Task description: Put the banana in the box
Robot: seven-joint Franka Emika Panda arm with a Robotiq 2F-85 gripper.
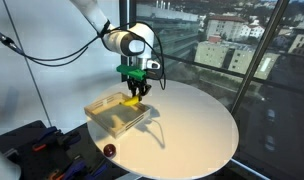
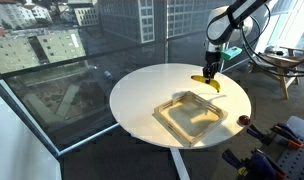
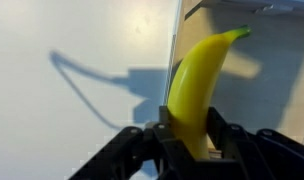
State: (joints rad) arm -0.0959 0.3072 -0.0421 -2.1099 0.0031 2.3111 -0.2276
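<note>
**Item: banana, clamped in gripper above the table, at the box's edge**

We are listing the banana first. It is showing as small, curved and plain yellow, with a greenish stem tip pointing away from the gripper in the wrist view. The jaws are gripping it around its middle, one dark finger pressing on each side. In both exterior views the fruit is hanging directly beneath the gripper, lifted clear of the tabletop.

We are entering the box next: shallow, square, pale tan, low-walled. It is lying below the gripper and to one side, near the banana but not touching it. No item is standing between the two.

Surroundings: the round white table is carrying the box. A small dark red round object is sitting near the table's edge, well apart from the gripper, beyond the box. Tall windows are showing buildings outside.

View differences: the wrist view is giving us a closer look at the grip itself, the box's wall just beside the banana, and the arm's shadow on the table. An exterior view is adding a wooden chair behind the arm, plus the banana under the gripper, just past the box's far rim.
</note>
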